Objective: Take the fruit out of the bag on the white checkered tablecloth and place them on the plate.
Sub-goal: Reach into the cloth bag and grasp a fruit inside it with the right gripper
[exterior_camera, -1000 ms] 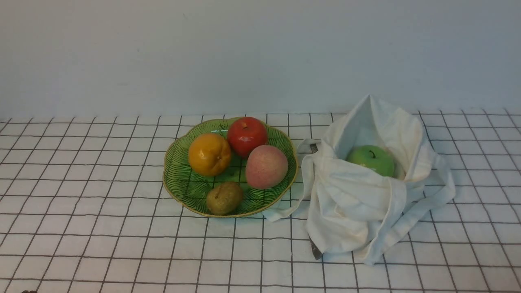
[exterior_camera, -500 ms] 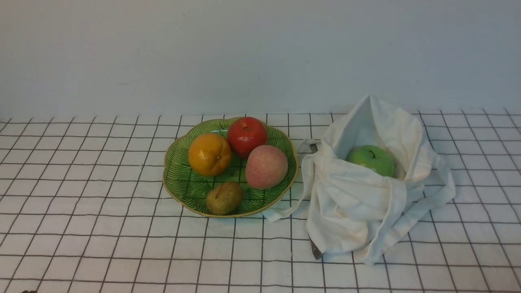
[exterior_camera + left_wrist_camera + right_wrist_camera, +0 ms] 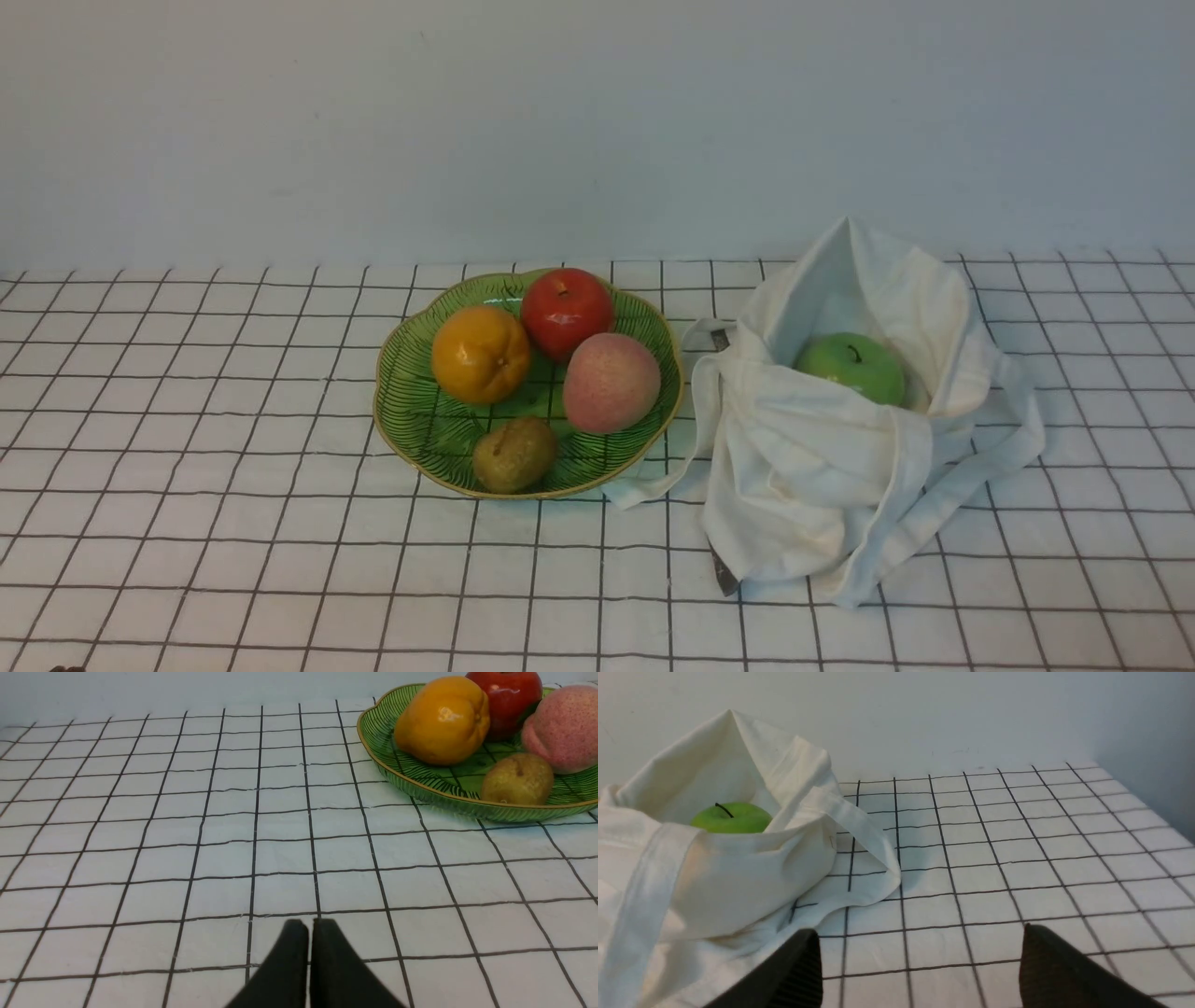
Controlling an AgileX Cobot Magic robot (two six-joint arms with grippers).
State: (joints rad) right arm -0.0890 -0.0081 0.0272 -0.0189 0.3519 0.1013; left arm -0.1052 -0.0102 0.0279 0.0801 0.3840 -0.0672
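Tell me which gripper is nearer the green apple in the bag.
Right. The right gripper, open, sits just short of the bag holding the green apple. The left gripper, shut, is over bare tablecloth by the plate, the bag outside its view.

The left gripper [image 3: 309, 926] points forward and slightly down, its two dark jaws pressed together with only a thin slit between. The right gripper [image 3: 919, 934] has its jaws spread wide.

The tablecloth [image 3: 187, 420] is white with thin dark squares. The plate [image 3: 411, 420] is green with dark leaf lines and a yellow rim. The green apple [image 3: 854, 369] has a dark stem, and the cloth bag [image 3: 812, 476] is off-white.
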